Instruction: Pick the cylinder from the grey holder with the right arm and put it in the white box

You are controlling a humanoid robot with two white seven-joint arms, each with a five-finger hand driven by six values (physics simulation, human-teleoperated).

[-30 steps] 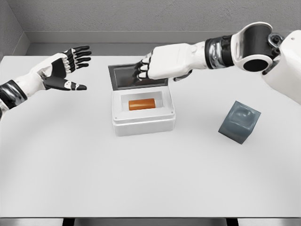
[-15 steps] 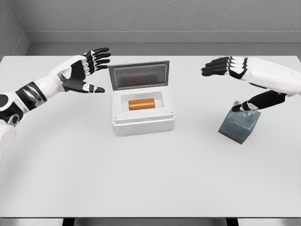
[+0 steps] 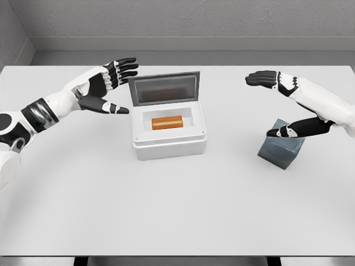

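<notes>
We find the orange cylinder (image 3: pixel 167 122) lying inside the white box (image 3: pixel 169 145), lid raised. Our right hand (image 3: pixel 291 105) hovers spread and empty above the tilted grey holder (image 3: pixel 280 151); left hand (image 3: pixel 102 86) likewise spread, empty

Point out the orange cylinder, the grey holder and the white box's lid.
orange cylinder (image 3: pixel 167 122), head view, middle of its side, lying inside the box.
grey holder (image 3: pixel 279 152), head view, its front face, tilted.
white box's lid (image 3: pixel 165 89), head view, inner panel of the raised lid.
</notes>
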